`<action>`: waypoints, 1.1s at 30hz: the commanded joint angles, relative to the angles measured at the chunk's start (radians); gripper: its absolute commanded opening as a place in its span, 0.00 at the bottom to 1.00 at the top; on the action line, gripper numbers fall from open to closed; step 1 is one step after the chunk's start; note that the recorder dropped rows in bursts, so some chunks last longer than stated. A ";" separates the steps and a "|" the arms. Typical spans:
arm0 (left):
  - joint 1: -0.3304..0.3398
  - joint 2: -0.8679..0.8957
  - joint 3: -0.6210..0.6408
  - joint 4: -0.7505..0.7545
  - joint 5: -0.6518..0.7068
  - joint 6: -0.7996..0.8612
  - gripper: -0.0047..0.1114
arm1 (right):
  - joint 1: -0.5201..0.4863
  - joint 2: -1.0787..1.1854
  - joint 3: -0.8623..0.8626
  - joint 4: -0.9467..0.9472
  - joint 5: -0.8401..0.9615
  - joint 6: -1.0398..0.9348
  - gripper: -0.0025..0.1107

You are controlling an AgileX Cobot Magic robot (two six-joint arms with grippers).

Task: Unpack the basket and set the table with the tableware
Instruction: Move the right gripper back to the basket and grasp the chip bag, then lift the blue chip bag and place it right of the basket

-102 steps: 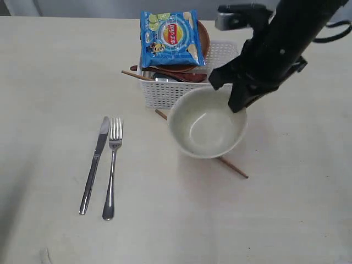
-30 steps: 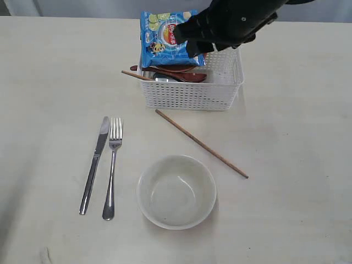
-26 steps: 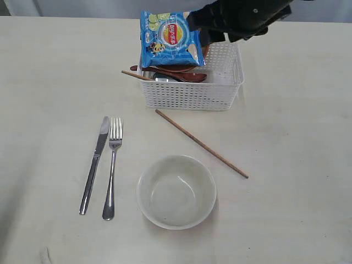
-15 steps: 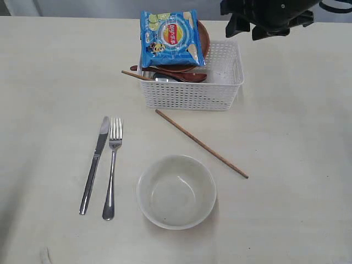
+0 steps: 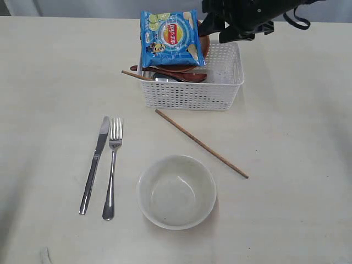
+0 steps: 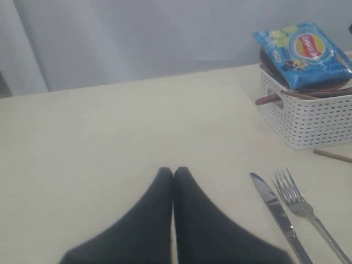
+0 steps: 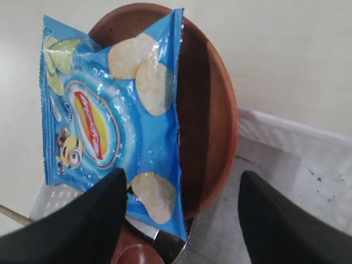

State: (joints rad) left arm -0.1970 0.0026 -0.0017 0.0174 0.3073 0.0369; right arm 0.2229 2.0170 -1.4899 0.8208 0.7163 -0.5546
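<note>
Now brings the right pincer [image 7: 182, 176], spread wide and empty, back over plate [image 7: 217, 110] and chips bag [image 7: 99, 110] in the basket [image 5: 192, 96].

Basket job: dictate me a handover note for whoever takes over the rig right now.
Left hand: shut, empty.
Right hand: open, empty, above the brown plate and chips bag at the basket.
Done: knife, fork, bowl and one chopstick lie on the table.
To do: plate, reddish spoon and second chopstick are in the basket, the bag lying on the plate; lift them out and set them.
</note>
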 commanded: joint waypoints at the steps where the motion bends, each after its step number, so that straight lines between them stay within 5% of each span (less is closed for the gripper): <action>1: 0.000 -0.003 0.002 0.005 -0.008 -0.003 0.04 | -0.006 0.044 -0.030 0.052 0.016 -0.053 0.52; 33: 0.000 -0.003 0.002 0.005 -0.008 -0.003 0.04 | -0.008 0.070 -0.044 0.165 0.073 -0.203 0.52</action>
State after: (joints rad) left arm -0.1970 0.0026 -0.0017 0.0174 0.3073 0.0369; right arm 0.2206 2.0888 -1.5269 0.9735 0.8189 -0.7332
